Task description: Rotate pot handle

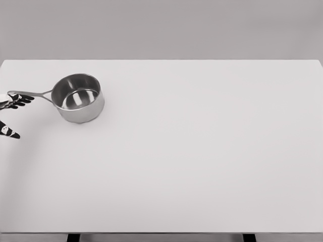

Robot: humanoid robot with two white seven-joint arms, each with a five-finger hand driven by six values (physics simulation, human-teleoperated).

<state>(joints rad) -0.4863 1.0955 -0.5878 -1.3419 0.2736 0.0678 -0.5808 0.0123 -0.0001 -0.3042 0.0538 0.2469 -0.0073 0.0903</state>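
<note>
A steel saucepan (78, 98) stands upright on the white table (192, 161) at the far left. Its long thin handle (30, 94) points left toward the picture's edge. My left hand (12, 113) enters at the left edge, mostly cut off. Its dark-tipped fingers (17, 100) lie spread just under the handle's end, close to or touching it, and the thumb (10, 131) is lower, well apart. Nothing is grasped. The right arm is out of view.
The table's far edge runs along the top and its left edge is just beyond the hand. Two dark table legs (73, 237) show under the front edge.
</note>
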